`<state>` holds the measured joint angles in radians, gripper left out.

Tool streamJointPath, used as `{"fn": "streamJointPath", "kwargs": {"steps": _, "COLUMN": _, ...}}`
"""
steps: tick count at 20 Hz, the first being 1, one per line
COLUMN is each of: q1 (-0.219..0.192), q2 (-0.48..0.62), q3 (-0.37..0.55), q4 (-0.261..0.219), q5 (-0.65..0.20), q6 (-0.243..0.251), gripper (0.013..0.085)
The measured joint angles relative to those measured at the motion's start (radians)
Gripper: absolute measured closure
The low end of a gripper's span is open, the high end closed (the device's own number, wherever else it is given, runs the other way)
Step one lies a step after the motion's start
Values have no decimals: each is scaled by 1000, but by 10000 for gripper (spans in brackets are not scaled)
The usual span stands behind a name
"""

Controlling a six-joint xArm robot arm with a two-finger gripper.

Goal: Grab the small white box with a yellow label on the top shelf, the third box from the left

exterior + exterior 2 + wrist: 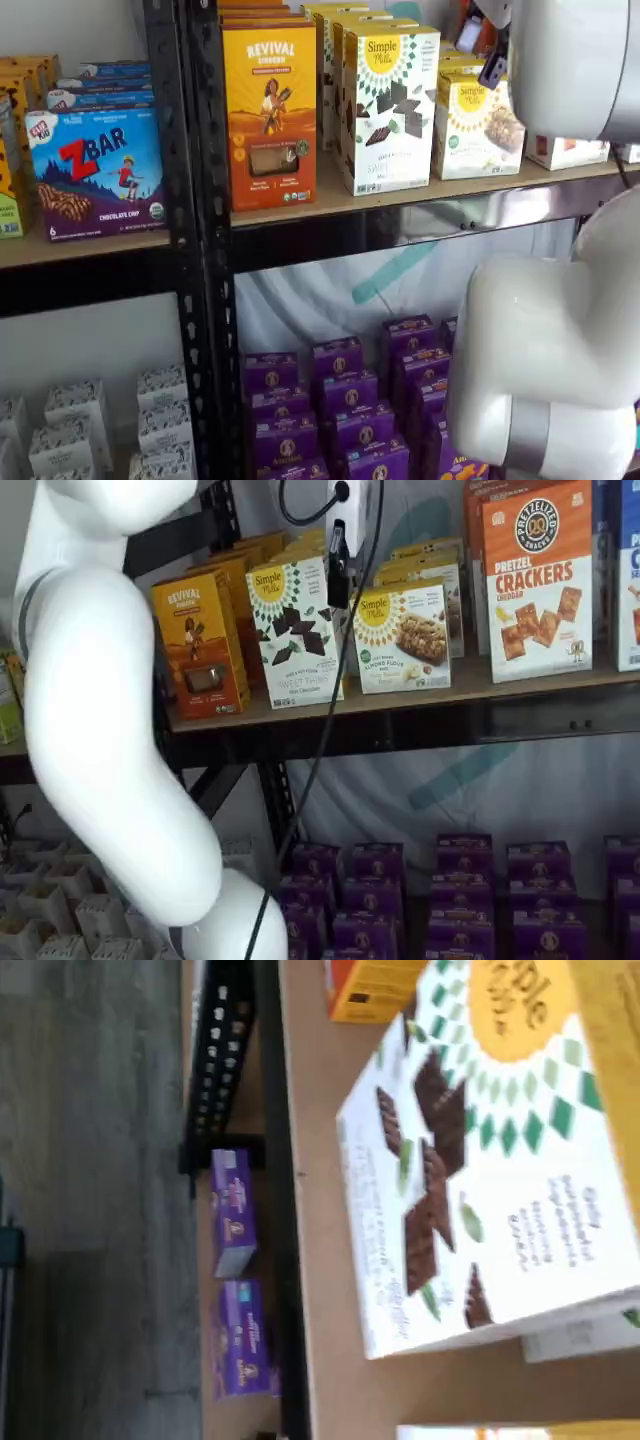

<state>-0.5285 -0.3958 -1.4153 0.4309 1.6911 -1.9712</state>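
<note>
The small white box (403,640) with a yellow sunburst label stands on the top shelf (330,708), right of a taller white box (295,630) picturing dark chocolate squares. It also shows in a shelf view (475,125), partly behind my white arm. My gripper (338,575) hangs from above in front of the gap between these two boxes, level with their upper parts. Only a black finger shows side-on, so I cannot tell if it is open. The right side of the wrist view is mostly filled by the taller white box (480,1160) on the tan board (330,1260).
An orange Revival box (200,645) stands left of the taller box. A Pretzel Crackers box (537,580) stands right of the small box. Purple boxes (460,890) fill the level below. My white arm (100,730) is in front of the left upright, and a black cable (330,710) hangs down.
</note>
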Motion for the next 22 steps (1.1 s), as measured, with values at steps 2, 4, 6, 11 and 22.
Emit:
{"fn": "streamJointPath", "kwargs": {"steps": 2, "q1": 12, "q2": 14, "q3": 2, "q4": -2, "q5": -37, "q6": 2, "gripper": 130}}
{"fn": "streamJointPath", "kwargs": {"steps": 4, "q1": 23, "q2": 37, "q3": -6, "q4": -6, "q5": -58, "q6": 4, "gripper": 130}}
{"fn": "streamJointPath", "kwargs": {"steps": 6, "q1": 32, "q2": 58, "q3": -16, "q4": -12, "q5": -69, "q6": 7, "gripper": 130}}
{"fn": "streamJointPath", "kwargs": {"steps": 11, "q1": 64, "q2": 112, "q3": -52, "q4": -67, "q5": -70, "q6": 17, "gripper": 130}}
{"fn": "streamJointPath", "kwargs": {"steps": 22, "q1": 107, "q2": 217, "q3": -138, "q4": -166, "q5": -34, "q6": 32, "gripper": 130}}
